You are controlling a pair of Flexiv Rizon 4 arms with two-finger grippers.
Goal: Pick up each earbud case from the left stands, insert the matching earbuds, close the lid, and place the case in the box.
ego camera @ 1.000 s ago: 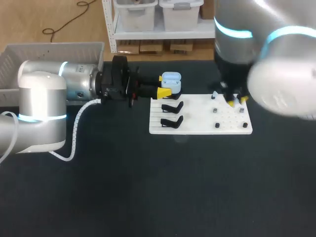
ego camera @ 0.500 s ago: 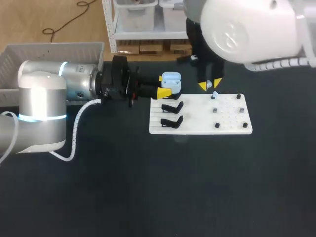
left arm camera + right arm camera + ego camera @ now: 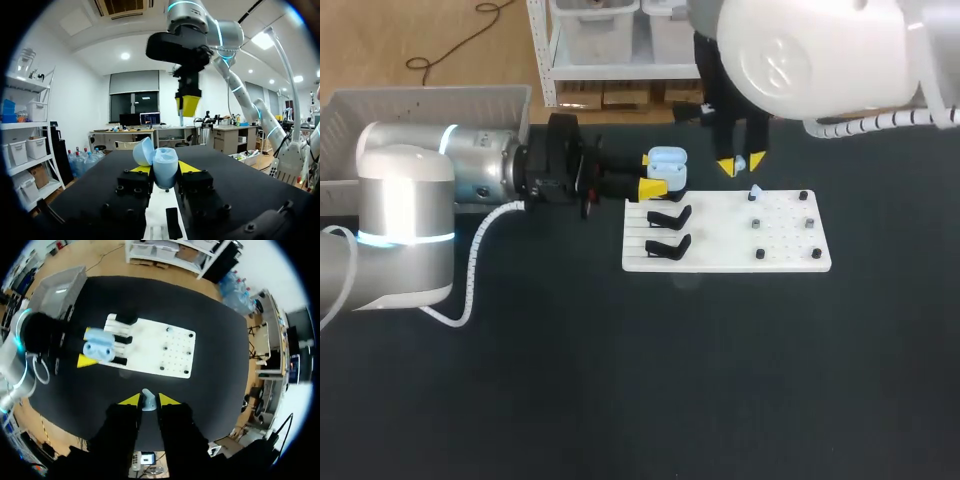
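Observation:
A light blue earbud case point(image 3: 668, 160) with its lid up is held level at the white board's point(image 3: 725, 262) far left corner, my left gripper point(image 3: 652, 172) shut on it from the sides. In the left wrist view the case point(image 3: 165, 160) sits between the yellow fingers point(image 3: 187, 167). My right gripper point(image 3: 741, 164) hangs above the board's far edge, just right of the case, shut on a pale earbud point(image 3: 148, 401). From the left wrist view it point(image 3: 188, 106) hangs above and beyond the case.
Two empty black stands point(image 3: 667, 215) point(image 3: 665, 246) sit on the board's left part. Several small pegs, one with a pale earbud on it point(image 3: 757, 223), dot its right part. A grey box point(image 3: 420, 105) stands at the table's far left, behind my left arm.
My right arm has lifted off the board's right part and swung left and farther back, toward the open case, carrying the earbud. The left arm and case have not moved.

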